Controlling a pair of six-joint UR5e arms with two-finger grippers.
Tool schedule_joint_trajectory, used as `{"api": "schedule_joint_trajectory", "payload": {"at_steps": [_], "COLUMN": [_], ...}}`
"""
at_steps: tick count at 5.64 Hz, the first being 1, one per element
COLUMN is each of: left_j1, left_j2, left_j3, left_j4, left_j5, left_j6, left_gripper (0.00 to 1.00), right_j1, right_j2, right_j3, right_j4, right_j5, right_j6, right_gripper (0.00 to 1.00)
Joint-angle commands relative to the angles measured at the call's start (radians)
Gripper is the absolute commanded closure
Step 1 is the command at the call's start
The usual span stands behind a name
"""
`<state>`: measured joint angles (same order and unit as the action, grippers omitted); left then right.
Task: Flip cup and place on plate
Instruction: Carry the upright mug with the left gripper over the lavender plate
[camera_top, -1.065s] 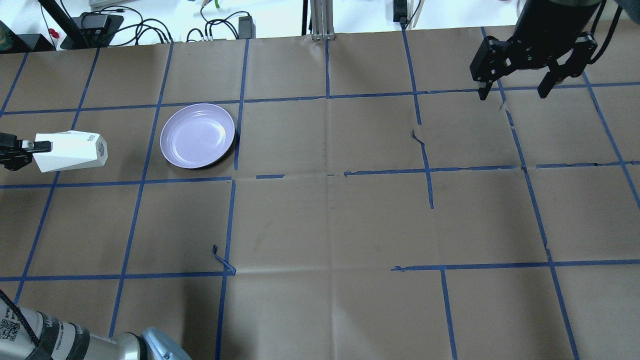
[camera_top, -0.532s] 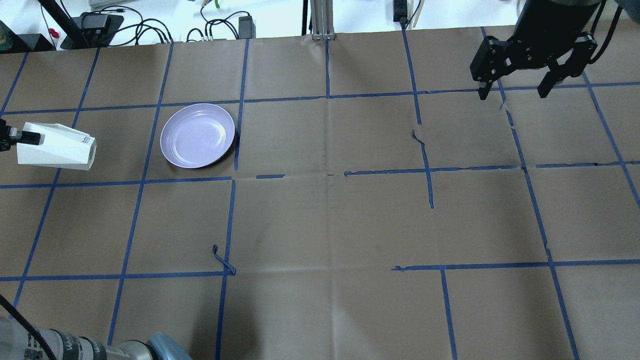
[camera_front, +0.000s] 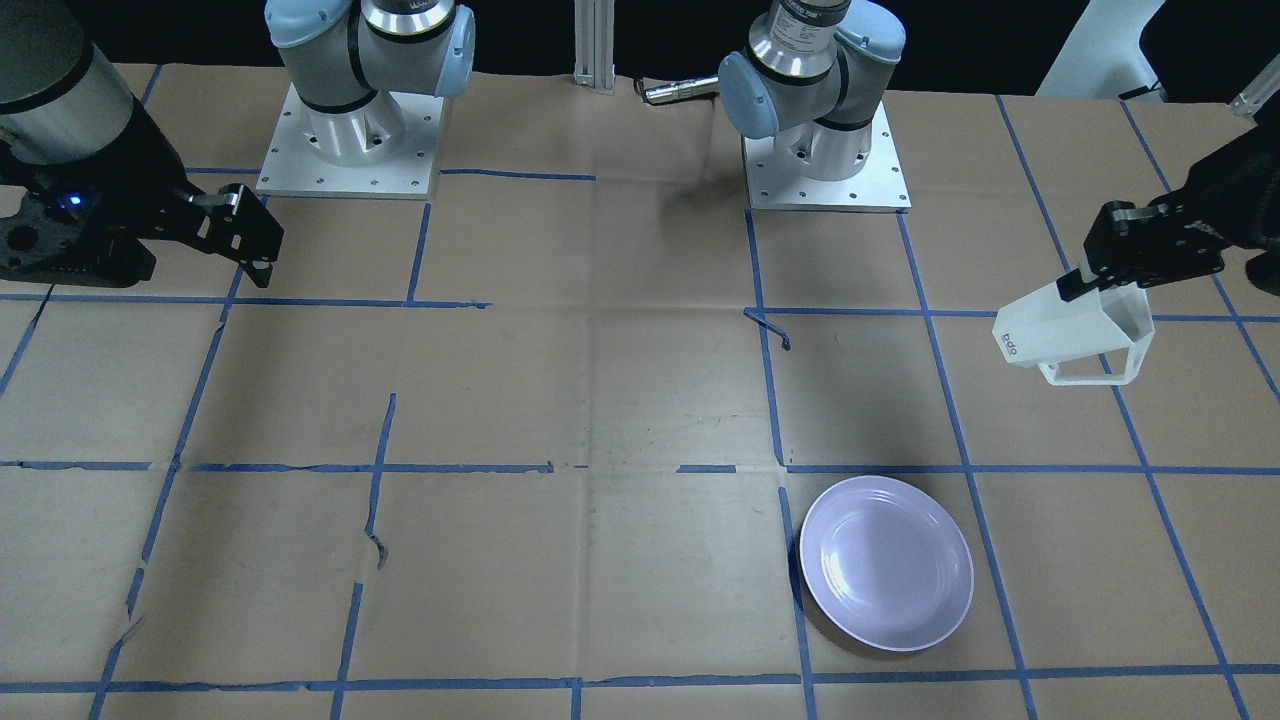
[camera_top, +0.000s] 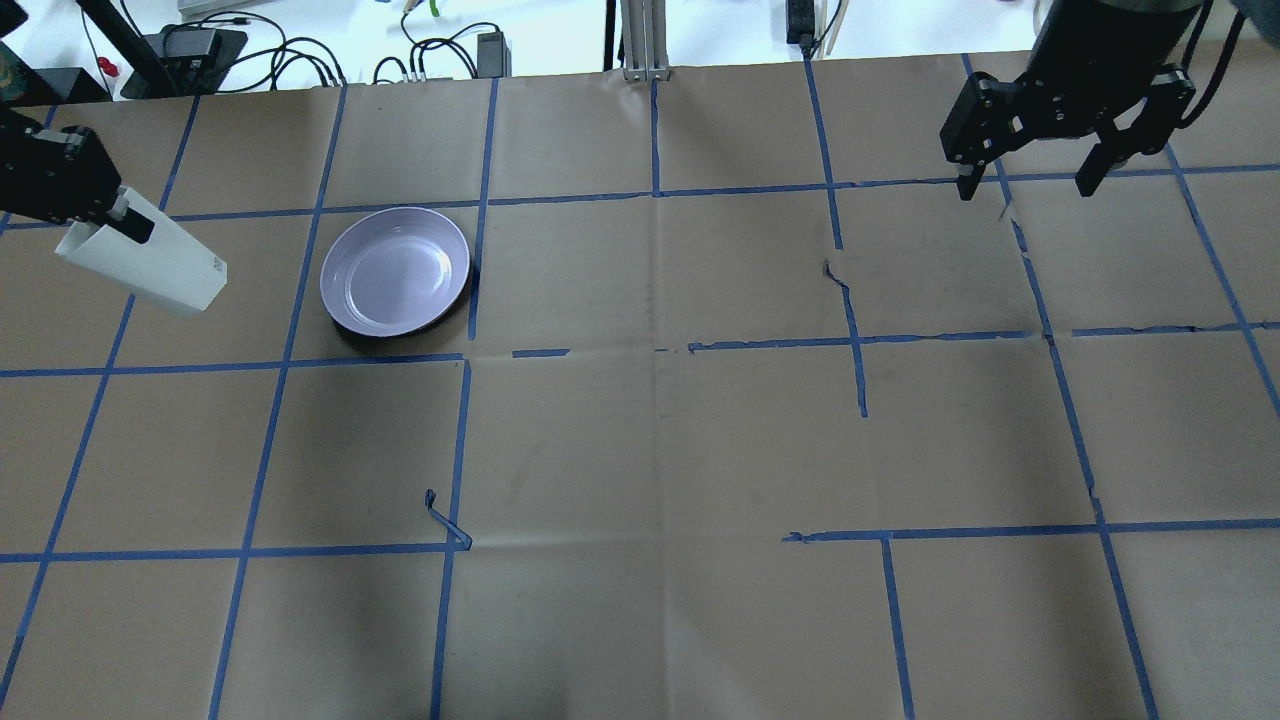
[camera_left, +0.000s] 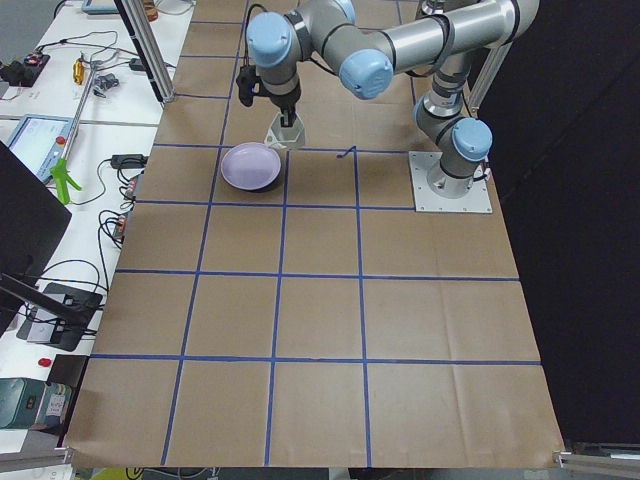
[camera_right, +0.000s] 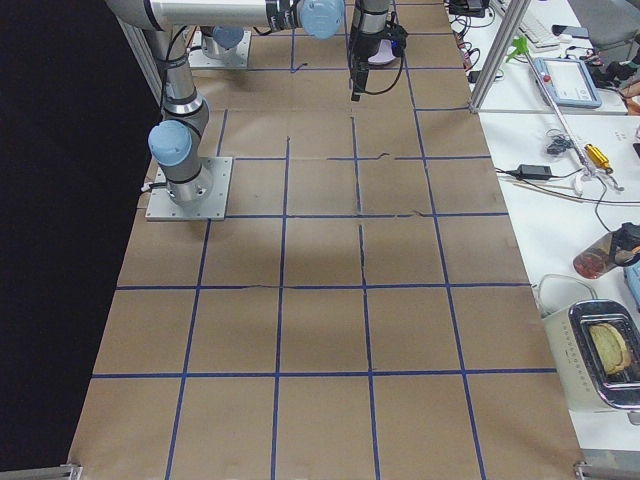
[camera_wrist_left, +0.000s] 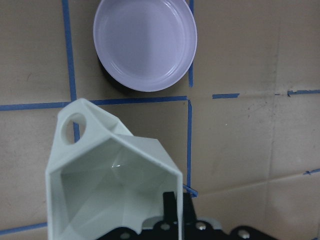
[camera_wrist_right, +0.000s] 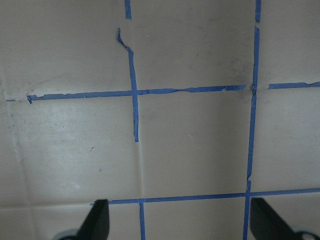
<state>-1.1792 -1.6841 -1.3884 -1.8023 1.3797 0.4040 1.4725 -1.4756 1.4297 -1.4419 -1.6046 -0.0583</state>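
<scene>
One lavender plate (camera_front: 886, 563) rests on the counter (camera_front: 600, 400), unmoved. Beyond it, one white faceted cup (camera_front: 1060, 335) hangs aloft (clear of the plate), pinched at its rim by the left tool (camera_front: 1095, 283). It lay level before and now tilts mouth-up. The right tool (camera_top: 1025, 185) stays spread wide, empty.

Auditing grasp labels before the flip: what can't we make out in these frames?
- Pinch of left gripper on cup rim: left wrist view, mostly cut by bottom edge.
- Cup handle: overhead view, hidden under the cup body.
- Cup and plate: exterior right view, beyond top edge.
</scene>
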Motion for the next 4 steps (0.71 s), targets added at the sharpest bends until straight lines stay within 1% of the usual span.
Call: {"api": "schedule_joint_trajectory", "payload": {"at_steps": [1, 2, 3, 4], "left_j1": [-0.228, -0.258, -0.261, -0.275], "left_j2": [-0.009, -0.028, -0.063, -0.107], "left_j3": [-0.004, -0.021, -0.043, -0.081], "left_j4": [0.128, 0.183, 0.199, 0.283], "left_j5": [0.198, 0.223, 0.222, 0.22], "left_j6": [-0.261, -0.252, -0.254, -0.237], "left_gripper": [0.98, 0.98, 0.98, 0.98], "right_j1": [0.0, 0.0, 0.0, 0.0], "right_j2": [0.0, 0.0, 0.0, 0.0], "right_j3": [0.0, 0.0, 0.0, 0.0], "right_j4": [0.0, 0.0, 0.0, 0.0], "right_j5": [0.0, 0.0, 0.0, 0.0], "right_j6": [0.0, 0.0, 0.0, 0.0], "right_gripper": [0.0, 0.0, 0.0, 0.0]}}
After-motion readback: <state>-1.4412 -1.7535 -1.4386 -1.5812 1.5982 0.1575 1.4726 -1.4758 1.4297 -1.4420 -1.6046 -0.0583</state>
